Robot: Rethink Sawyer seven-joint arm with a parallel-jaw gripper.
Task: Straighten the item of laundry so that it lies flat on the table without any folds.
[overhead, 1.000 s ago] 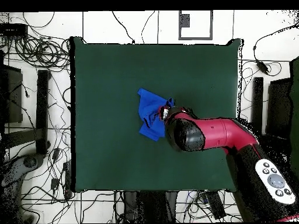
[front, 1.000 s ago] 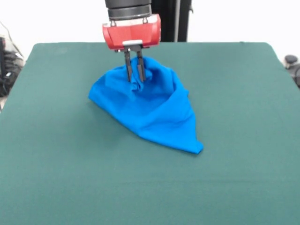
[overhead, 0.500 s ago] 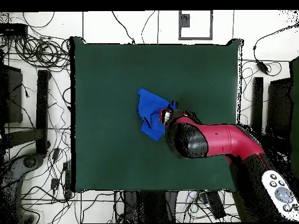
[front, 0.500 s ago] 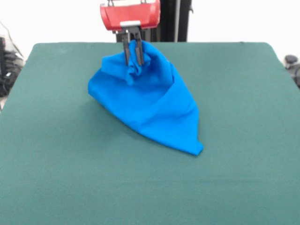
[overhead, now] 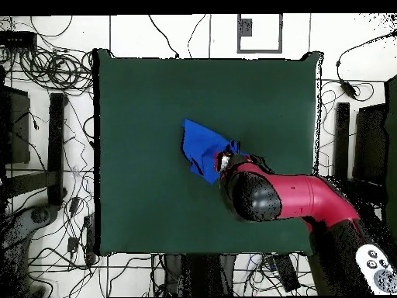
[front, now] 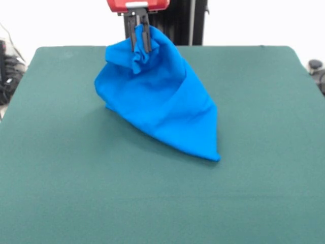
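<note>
The item of laundry (front: 167,101), a bright blue shirt, hangs in a bunched cone from my gripper (front: 140,46), whose two dark fingers are shut on a pinch of cloth near its top. Its lower corner still rests on the dark green table (front: 61,168), pointing toward the near right. In the overhead view the item of laundry (overhead: 200,143) shows as a small blue patch beside the red arm (overhead: 287,198), which covers the gripper there.
Cables and dark equipment (overhead: 46,116) lie on the floor around the table. A black pillar (front: 185,23) stands behind the far edge. A dark object (front: 316,66) sits just off the right edge.
The gripper has risen with the cloth in its grasp, pulling the shirt up into a taller cone. More of the fabric is off the table now.
</note>
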